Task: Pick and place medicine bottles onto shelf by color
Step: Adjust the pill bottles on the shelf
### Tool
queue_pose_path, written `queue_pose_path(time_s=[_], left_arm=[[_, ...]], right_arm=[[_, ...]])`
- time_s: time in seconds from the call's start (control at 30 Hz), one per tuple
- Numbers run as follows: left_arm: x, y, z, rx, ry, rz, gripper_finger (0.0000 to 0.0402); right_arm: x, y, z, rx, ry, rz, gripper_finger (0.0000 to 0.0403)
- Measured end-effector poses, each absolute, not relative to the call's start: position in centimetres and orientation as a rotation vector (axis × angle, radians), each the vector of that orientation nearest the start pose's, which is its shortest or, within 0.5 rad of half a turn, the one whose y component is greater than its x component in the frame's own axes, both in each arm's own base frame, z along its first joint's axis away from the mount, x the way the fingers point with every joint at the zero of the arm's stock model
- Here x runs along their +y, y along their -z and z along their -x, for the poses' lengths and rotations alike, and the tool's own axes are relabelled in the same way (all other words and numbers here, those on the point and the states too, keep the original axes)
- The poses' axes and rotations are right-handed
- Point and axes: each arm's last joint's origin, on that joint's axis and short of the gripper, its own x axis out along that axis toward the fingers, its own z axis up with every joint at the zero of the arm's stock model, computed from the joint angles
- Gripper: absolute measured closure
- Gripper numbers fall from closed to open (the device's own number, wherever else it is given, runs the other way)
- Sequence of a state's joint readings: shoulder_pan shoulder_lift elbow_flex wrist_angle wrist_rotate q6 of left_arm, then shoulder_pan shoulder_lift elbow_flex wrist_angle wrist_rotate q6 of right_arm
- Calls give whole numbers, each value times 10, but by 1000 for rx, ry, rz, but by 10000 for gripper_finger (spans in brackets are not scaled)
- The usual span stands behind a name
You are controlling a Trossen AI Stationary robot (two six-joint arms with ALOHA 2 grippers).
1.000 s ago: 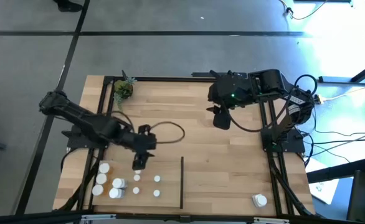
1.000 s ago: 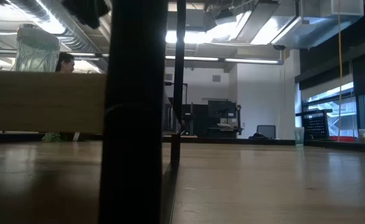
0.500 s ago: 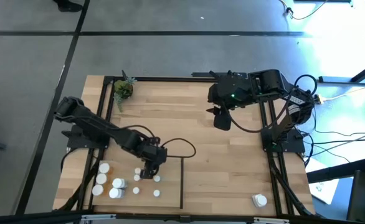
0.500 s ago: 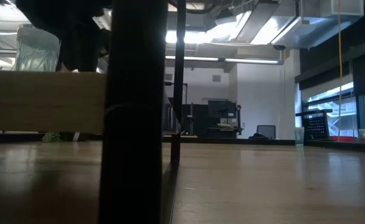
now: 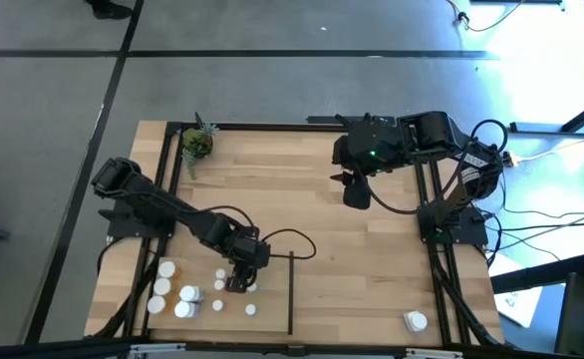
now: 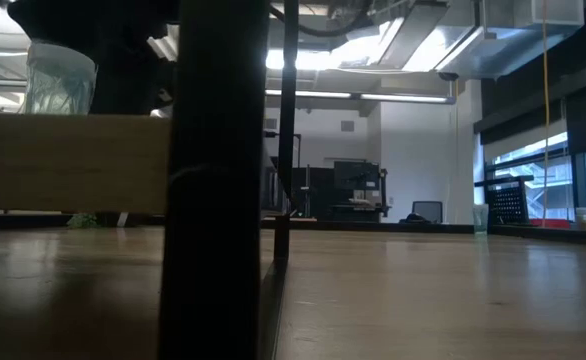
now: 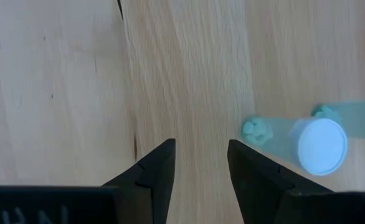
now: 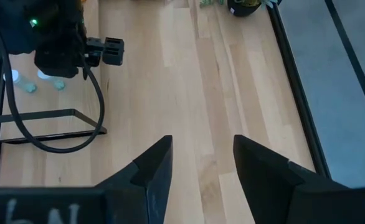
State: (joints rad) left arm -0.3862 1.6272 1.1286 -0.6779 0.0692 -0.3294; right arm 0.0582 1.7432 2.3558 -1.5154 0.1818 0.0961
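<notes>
Left gripper (image 5: 238, 283), fingers spread and empty, hovers over bottles (image 5: 184, 296) clustered left of the divider (image 5: 291, 291); 1 bottle (image 5: 415, 321) stands near right. Right gripper (image 5: 356, 195) waits, spread. Sorting appears unfinished.

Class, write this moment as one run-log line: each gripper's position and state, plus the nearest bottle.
left gripper: open, empty, above small white-capped bottles | right gripper: open, empty, waiting over light-wood table top far side

The light-wood shelf (image 5: 352, 259) carries white-capped medicine bottles (image 5: 177, 296) and a divider strip (image 5: 291, 291); a potted plant stands on the table top.
</notes>
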Motion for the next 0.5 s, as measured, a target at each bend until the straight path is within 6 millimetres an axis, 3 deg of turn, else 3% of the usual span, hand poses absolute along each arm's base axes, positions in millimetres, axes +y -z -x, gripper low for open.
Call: queue_pose_path(time_s=[0.5], left_arm=[[-130,-212,-291,1206,227,103,262]], right_arm=[[12,-478,-291,890,155,22,232]])
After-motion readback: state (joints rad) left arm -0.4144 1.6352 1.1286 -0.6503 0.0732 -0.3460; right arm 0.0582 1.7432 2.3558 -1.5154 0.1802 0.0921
